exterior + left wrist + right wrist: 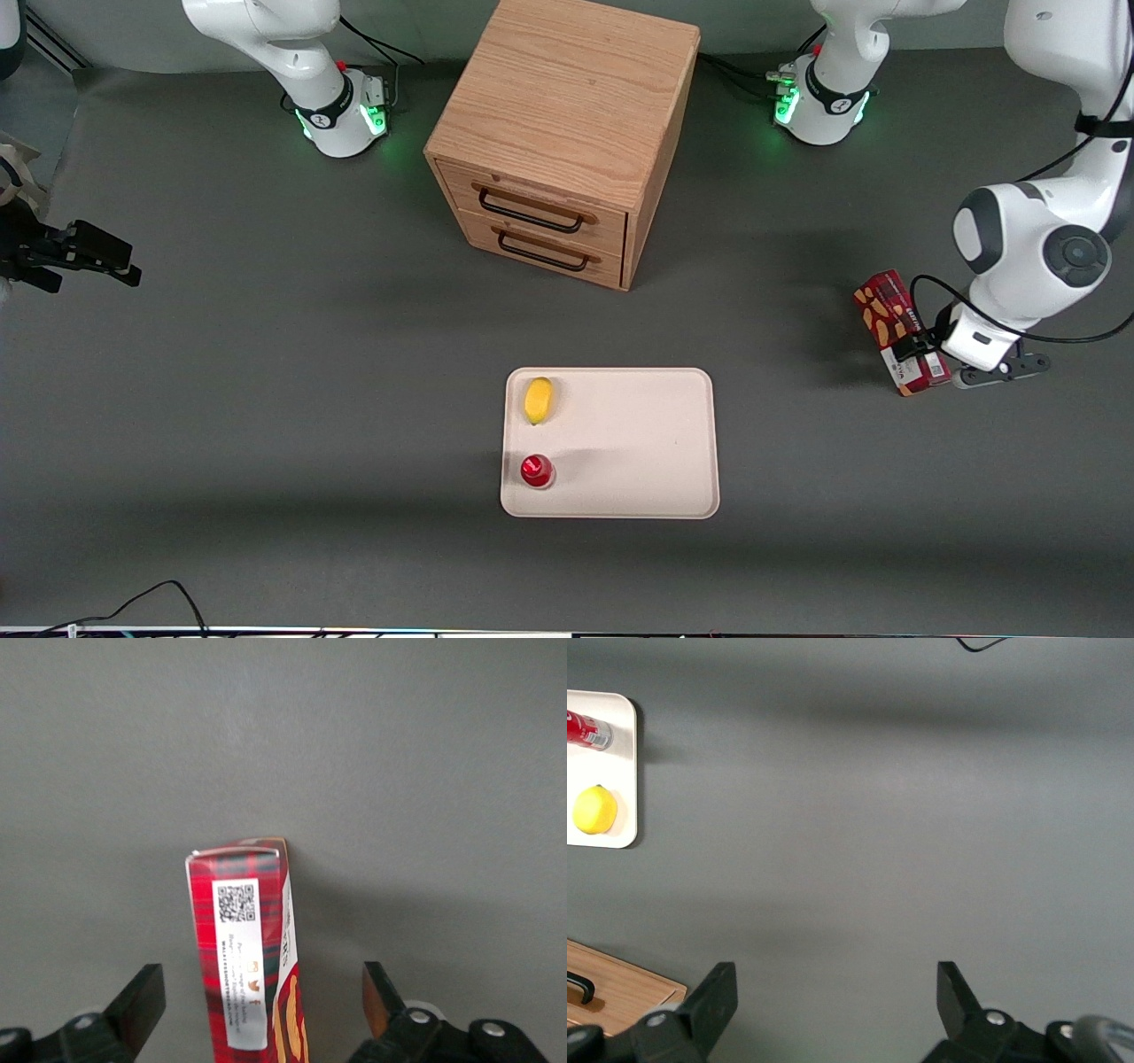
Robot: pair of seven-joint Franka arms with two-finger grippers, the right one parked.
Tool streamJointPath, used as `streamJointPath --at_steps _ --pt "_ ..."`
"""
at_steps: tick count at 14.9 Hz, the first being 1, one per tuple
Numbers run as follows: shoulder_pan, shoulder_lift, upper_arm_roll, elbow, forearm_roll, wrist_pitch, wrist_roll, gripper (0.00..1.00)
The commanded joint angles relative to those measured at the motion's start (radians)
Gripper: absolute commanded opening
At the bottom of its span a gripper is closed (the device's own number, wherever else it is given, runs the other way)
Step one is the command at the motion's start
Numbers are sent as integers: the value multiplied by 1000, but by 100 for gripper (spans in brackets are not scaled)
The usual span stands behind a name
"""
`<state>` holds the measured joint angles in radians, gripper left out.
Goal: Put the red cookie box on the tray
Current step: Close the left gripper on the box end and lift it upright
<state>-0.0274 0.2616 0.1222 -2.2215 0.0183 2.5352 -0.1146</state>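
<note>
Red cookie box (897,328) lies on the gray tabletop (266,399) toward the working arm's end, well apart from the tray (638,443). The box is long and narrow, dark red with tan cookie pictures; the end with the white label is the end nearer the front camera.

The pincer (921,353) is still above that label end of the box. In the wrist view the pincer (257,1005) stands wide, and the box (244,948) runs up between the two fingers (142,1001). A clear gap of tabletop shows on each side, so neither finger touches the cardboard. The box sits closer to one finger than the other, not centered. Its QR-code label faces the wrist camera. Whether the box rests flat or on a narrow edge: cannot tell for sure; from the wrist it shows a narrow face uppermost.

The tray is beige, near the middle of the tabletop, nearer the front camera than the wooden drawer cabinet (567,133). On the tray, along the side toward the parked arm: a lemon (538,400) and a small round red object (536,470), apart from each other. The rest of the tray surface is bare.
</note>
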Motion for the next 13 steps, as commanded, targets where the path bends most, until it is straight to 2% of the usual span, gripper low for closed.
streamJointPath --at_steps 1,3,6,7,11,13 --pt "-3 -7 4 -52 -15 60 13 90" --pt "-2 -4 4 -58 -21 60 18 65" --pt "-2 -7 4 -73 -24 62 21 8" --pt "-2 -7 4 -76 -24 62 21 0" --pt "-8 -27 2 -67 -28 36 15 0" --pt "-19 -70 2 -41 -28 -33 7 0"
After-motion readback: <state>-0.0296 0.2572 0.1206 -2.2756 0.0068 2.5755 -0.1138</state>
